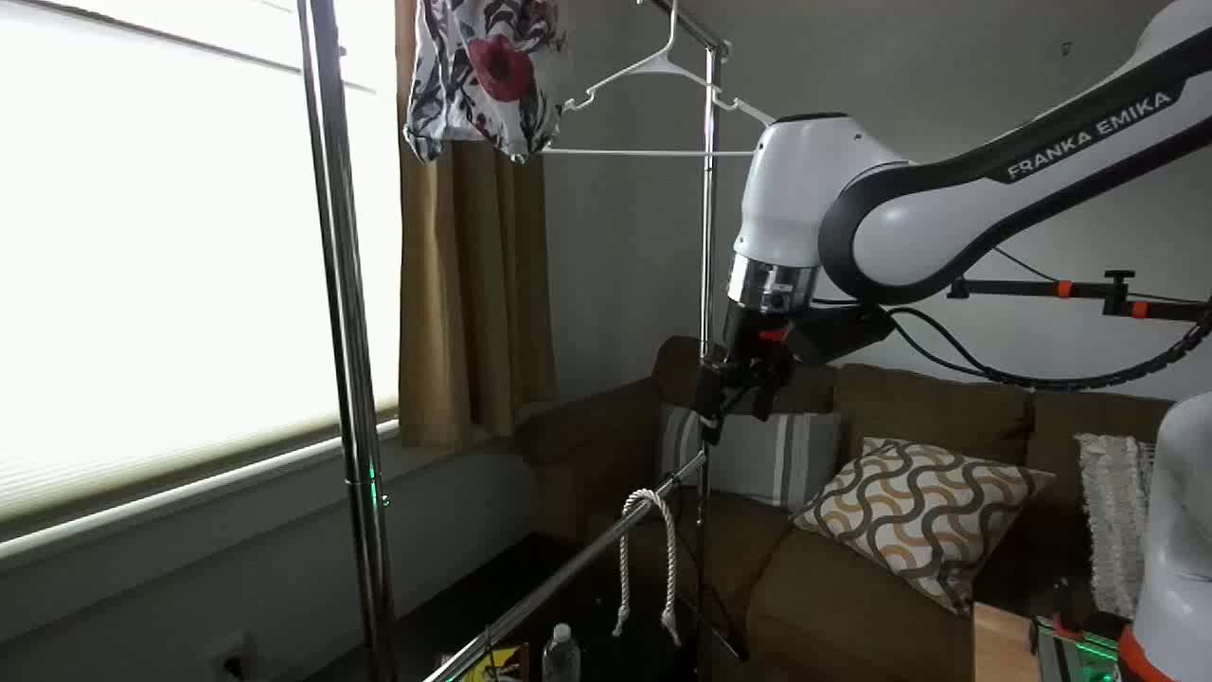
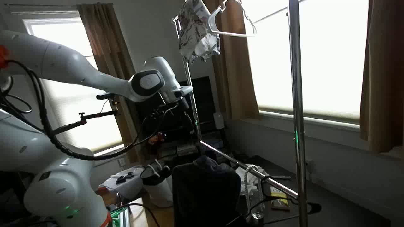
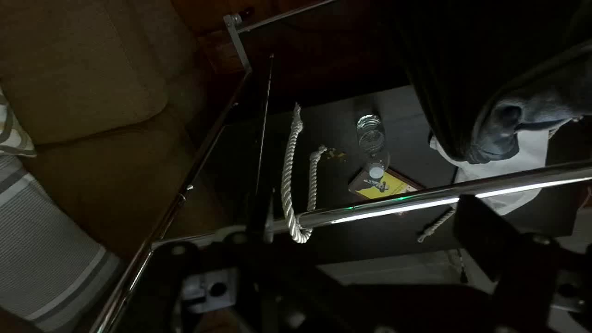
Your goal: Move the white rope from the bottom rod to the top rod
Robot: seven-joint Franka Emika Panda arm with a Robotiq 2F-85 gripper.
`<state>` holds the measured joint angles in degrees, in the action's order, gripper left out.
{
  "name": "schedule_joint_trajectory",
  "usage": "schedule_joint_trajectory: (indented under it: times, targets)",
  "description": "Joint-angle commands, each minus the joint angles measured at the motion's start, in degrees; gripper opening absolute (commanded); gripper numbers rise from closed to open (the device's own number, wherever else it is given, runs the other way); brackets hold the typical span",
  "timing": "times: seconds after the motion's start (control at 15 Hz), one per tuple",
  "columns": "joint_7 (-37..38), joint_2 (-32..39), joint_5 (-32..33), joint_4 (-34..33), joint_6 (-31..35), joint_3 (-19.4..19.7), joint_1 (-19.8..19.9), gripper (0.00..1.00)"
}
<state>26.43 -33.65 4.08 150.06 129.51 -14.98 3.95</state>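
Observation:
The white rope (image 1: 671, 554) hangs draped over the bottom rod (image 1: 559, 580), its two ends hanging free. It also shows in an exterior view (image 2: 247, 186) and in the wrist view (image 3: 287, 185). The bottom rod crosses the wrist view (image 3: 407, 200). The top rod (image 1: 699, 30) is partly in view at the top of an exterior view. My gripper (image 1: 737, 426) is above the bottom rod and the rope, apart from both, and points down. In the wrist view its fingers (image 3: 365, 203) are wide apart, with nothing held; the rope appears between them, nearer the left finger.
A white hanger (image 1: 653, 64) and a floral cloth (image 1: 497, 80) hang high on the rack. Chrome uprights (image 1: 346, 284) stand at its ends. A sofa with pillows (image 1: 923, 516) is behind. A bottle (image 1: 561, 654), a dark chair (image 2: 205, 189) and a black hanger (image 2: 271, 198) are low down.

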Motion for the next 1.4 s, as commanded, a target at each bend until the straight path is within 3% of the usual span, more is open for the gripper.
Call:
schedule_joint_trajectory:
  times: [0.0, 0.27, 0.67, 0.87, 0.93, 1.2, 1.33]
  targets:
    - [0.4, 0.1, 0.6, -0.1, -0.2, 0.8, -0.8, 1.00]
    - [-2.3, 1.9, 0.4, -0.5, 1.0, 2.0, -1.2, 1.00]
    - [-20.3, 18.8, 0.2, -3.0, 12.6, 9.9, -1.5, 1.00]
    - [-28.4, 27.4, -2.9, -5.9, 14.1, 13.9, -2.2, 1.00]
    - [-24.1, 21.1, -0.5, -2.5, 13.7, 12.5, -1.6, 1.00]
    - [-24.9, 23.5, -0.6, -3.9, 14.3, 13.2, -1.8, 1.00]
    - [-24.5, 24.9, 0.5, -3.2, 19.8, 13.5, -1.4, 1.00]
